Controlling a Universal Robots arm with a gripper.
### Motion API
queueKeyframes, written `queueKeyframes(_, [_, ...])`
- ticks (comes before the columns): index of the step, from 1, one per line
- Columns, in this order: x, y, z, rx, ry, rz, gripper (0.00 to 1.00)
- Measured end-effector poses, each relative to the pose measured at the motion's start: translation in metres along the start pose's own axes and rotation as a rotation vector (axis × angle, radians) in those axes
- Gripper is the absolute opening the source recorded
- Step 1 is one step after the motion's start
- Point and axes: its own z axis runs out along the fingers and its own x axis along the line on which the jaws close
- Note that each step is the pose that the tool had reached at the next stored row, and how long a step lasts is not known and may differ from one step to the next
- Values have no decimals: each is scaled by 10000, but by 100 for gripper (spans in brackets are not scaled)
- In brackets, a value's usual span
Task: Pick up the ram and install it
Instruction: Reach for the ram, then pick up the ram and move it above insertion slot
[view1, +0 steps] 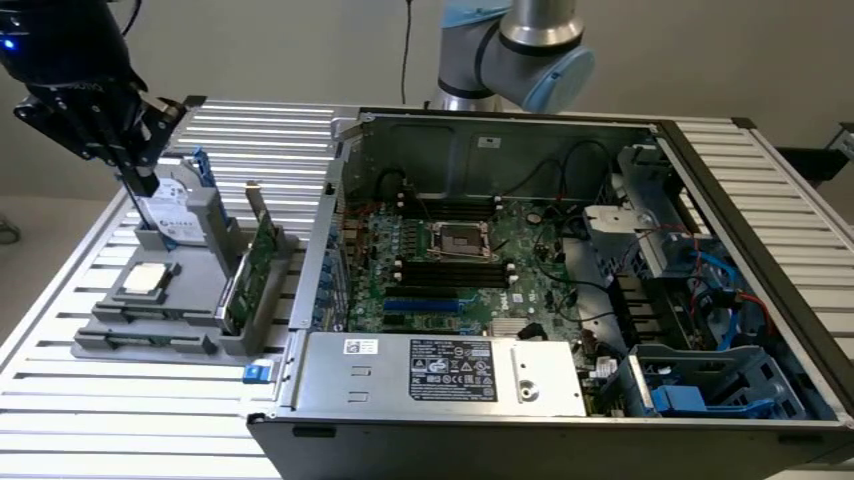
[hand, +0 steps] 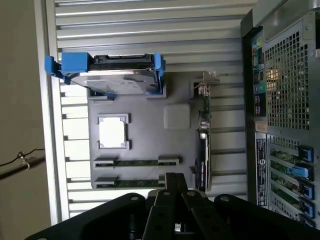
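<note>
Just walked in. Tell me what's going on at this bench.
A robot arm is working beside an open computer case. Its gripper hangs shut, with nothing visibly in it, over a gray holder on the table, close to the hard drive. The ram lies in that holder next to a second stick and has not yet been picked up.

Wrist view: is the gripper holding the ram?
No, both ram sticks lie in the gray holder, and the shut gripper holds nothing.
</note>
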Motion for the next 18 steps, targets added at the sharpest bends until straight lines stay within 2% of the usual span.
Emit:
queueKeyframes(11, [367, -134, 38, 36, 17, 1, 11])
queueKeyframes(18, [372, -135, 38, 38, 20, 1, 11])
